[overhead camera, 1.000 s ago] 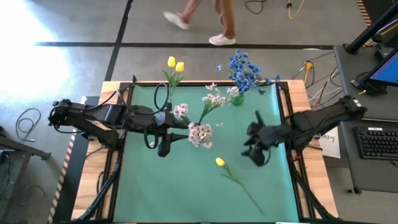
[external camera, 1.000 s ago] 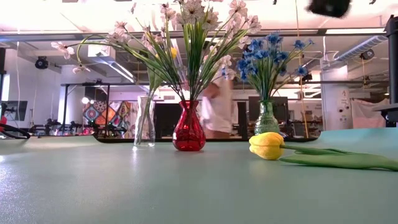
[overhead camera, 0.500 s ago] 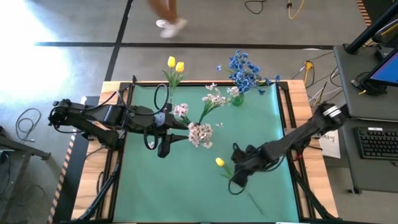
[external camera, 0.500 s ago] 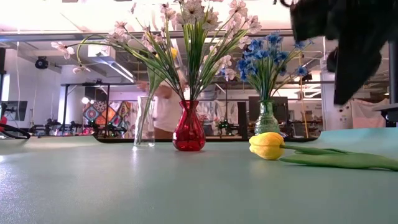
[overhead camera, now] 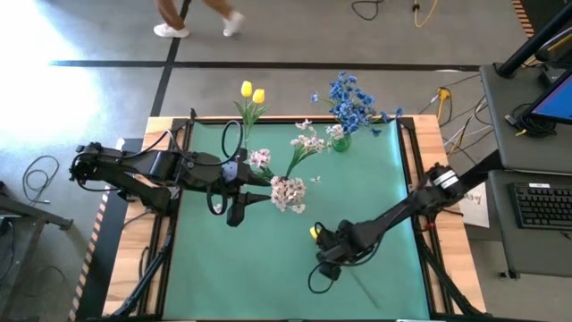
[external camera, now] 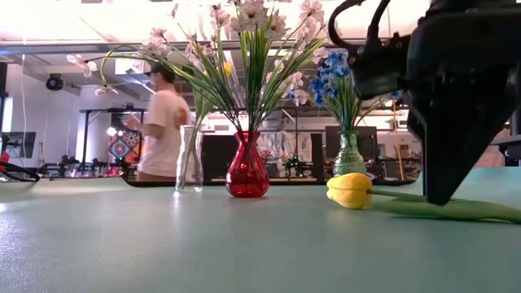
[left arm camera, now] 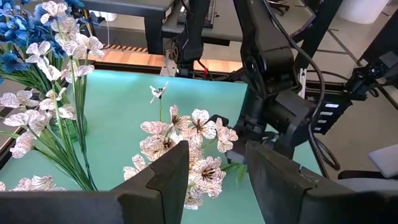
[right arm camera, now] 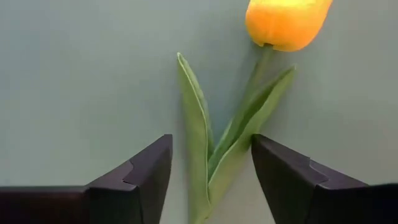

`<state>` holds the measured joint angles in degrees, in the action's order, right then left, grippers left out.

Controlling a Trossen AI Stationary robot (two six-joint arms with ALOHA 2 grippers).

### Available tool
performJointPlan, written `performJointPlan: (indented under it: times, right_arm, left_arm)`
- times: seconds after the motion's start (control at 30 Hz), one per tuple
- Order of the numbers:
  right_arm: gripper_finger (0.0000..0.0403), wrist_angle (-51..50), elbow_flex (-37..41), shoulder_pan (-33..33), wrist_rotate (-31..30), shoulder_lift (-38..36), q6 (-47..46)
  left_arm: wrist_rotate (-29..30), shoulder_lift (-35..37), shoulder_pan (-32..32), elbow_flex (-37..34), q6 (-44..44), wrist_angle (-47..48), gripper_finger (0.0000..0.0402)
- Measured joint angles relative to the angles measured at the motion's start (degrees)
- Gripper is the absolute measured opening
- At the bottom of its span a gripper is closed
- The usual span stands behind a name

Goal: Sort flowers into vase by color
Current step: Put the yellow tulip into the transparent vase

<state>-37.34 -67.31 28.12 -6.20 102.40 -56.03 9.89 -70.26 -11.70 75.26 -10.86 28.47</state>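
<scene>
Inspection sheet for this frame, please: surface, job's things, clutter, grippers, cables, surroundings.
Surface: green mat on a wood-edged table.
Job's things: one yellow tulip lies flat on the mat; two yellow tulips stand in a clear vase, pinkish-white blossoms in a red vase, blue flowers in a green glass vase.
Clutter: nothing seen.
Grippers: right gripper open, low over the lying tulip, its stem and leaves between the fingers, no contact visible. Left gripper open, empty, beside the blossoms.
Cables: loops on both arms; loose cables on the floor left of the table.
Surroundings: a person walks behind the table; keyboard on a desk to the right.
</scene>
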Motion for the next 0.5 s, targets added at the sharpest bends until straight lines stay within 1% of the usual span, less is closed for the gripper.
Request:
performJointPlan:
  times: [0.13,0.43,0.5]
  right_arm:
    - [0.0165,0.0,0.1,-0.4,0.2,1.0,-0.7]
    - [0.0027,0.2,0.3,-0.4,-0.2,2.1,-0.3]
    - [0.0016,0.1,0.3,-0.4,-0.2,1.9,0.0]
  left_arm:
    - [0.0,0.0,0.0,0.0,0.0,0.0,0.0148]
    - [0.0,0.0,0.0,0.0,0.0,-0.1,0.0148]
    - [0.0,0.0,0.0,0.0,0.0,-0.1,0.0148]
